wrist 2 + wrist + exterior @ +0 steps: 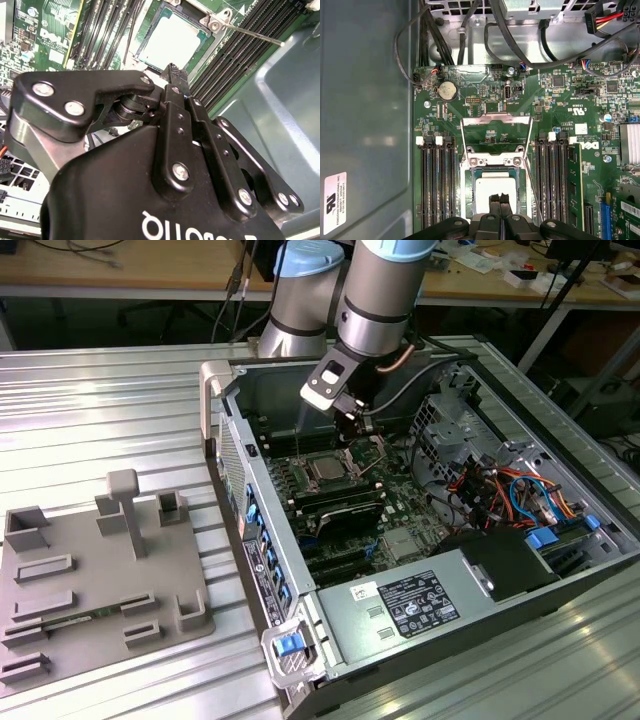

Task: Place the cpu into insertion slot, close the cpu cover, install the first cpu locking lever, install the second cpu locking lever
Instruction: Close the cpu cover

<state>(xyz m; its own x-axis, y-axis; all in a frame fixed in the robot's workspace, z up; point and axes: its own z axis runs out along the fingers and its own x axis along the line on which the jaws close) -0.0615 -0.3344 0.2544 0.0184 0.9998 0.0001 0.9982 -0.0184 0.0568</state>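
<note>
Right now, exterior view: arm reaches down into the open pc case (232,455), gripper (353,432) low over the green mobo (400,510). The cpu (325,469), a flat square w/ dull grey metal top, lies in its socket at abt 7 o'clock from the fingertips, near but apart. A grey moulded parts tray (90,580) sits well off at 9 o'clock of the case, on the ribbed metal table (100,400). Second wrist view: matte black fingers pressed together, nothing btwn them, tips close by the socket's edge; can't tell if touching. A thin steel locking lever (255,35) sticks out free beside the socket, not hooked down. First wrist view: the cpu cover (495,119), a thin shiny frame w/ big open window, stands tilted up on its hinge, board showing thru the window. The chip sits flat below it, btwn the black ribbed RAM slots (435,190). My read: placing is done, cover step is in hand. That calls for contact on the frame's free edge, not the chip's top, and a push along the hinge arc. Sheet metal looks slick and springy, so closed tips could skid.
</note>
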